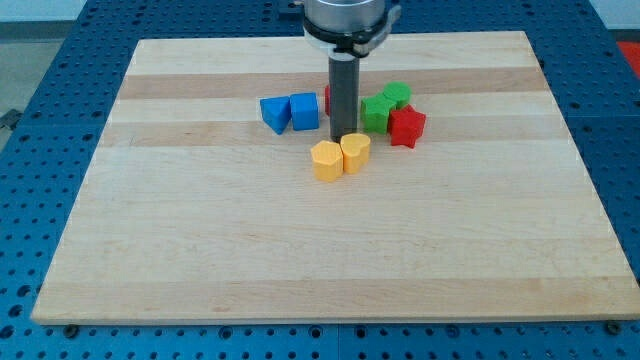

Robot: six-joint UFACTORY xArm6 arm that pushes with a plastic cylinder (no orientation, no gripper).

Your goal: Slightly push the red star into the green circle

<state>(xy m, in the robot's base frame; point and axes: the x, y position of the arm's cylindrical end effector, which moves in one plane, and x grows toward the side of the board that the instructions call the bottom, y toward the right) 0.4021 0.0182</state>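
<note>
Right of my tip [342, 136], red star [406, 127] beside green circle [397, 95]; no gripper, nothing held.

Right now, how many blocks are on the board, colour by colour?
Blue: 2, a blue block and a blue cube
Yellow: 2, a yellow hexagon and a yellow heart
Green: 2, a green star and the green circle
Red: 2, the red star and a red block mostly hidden behind the rod
Total: 8
</note>
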